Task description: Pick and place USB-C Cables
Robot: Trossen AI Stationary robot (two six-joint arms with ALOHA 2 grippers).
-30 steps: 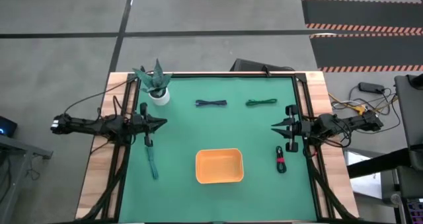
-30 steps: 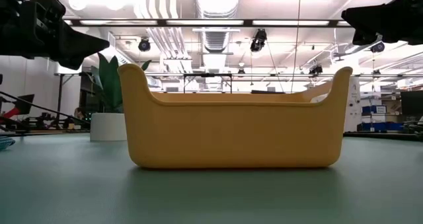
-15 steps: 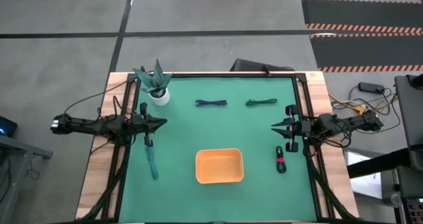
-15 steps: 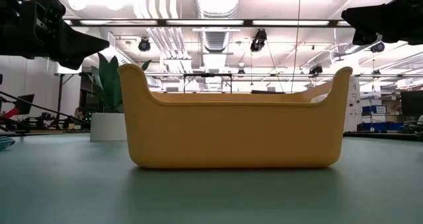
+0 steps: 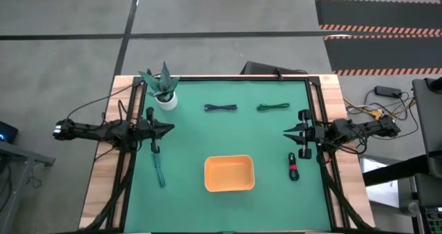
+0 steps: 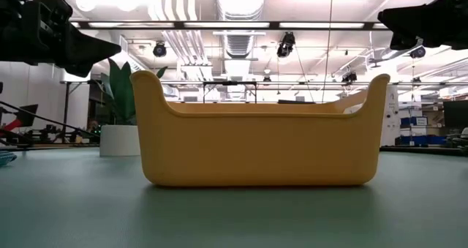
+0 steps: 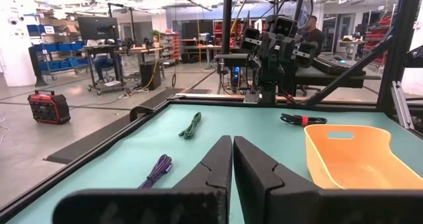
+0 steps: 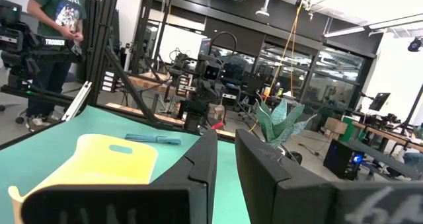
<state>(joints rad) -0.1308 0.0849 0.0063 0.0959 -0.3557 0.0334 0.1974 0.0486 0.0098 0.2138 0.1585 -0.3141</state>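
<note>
The counter (image 5: 228, 134) has a green top, and the two arms wait at its two sides. Near the front edge, in the middle, stands the orange tray (image 5: 229, 174); nothing can be seen inside it from above. A potted plant (image 5: 161, 87) stands in the far left corner.

The left gripper (image 5: 168, 129) hangs above the left side of the counter with its fingers nearly together, and it holds nothing. The right gripper (image 5: 288, 132) hangs above the right side, with only a narrow gap between its fingers, and it also holds nothing.

The teal cable (image 5: 158, 168) lies near the left gripper, toward the front. The black cable with a red band (image 5: 293, 167) lies to the right of the tray. The dark blue cable (image 5: 220, 108) and the green cable (image 5: 273, 107) lie side by side near the far edge.
</note>
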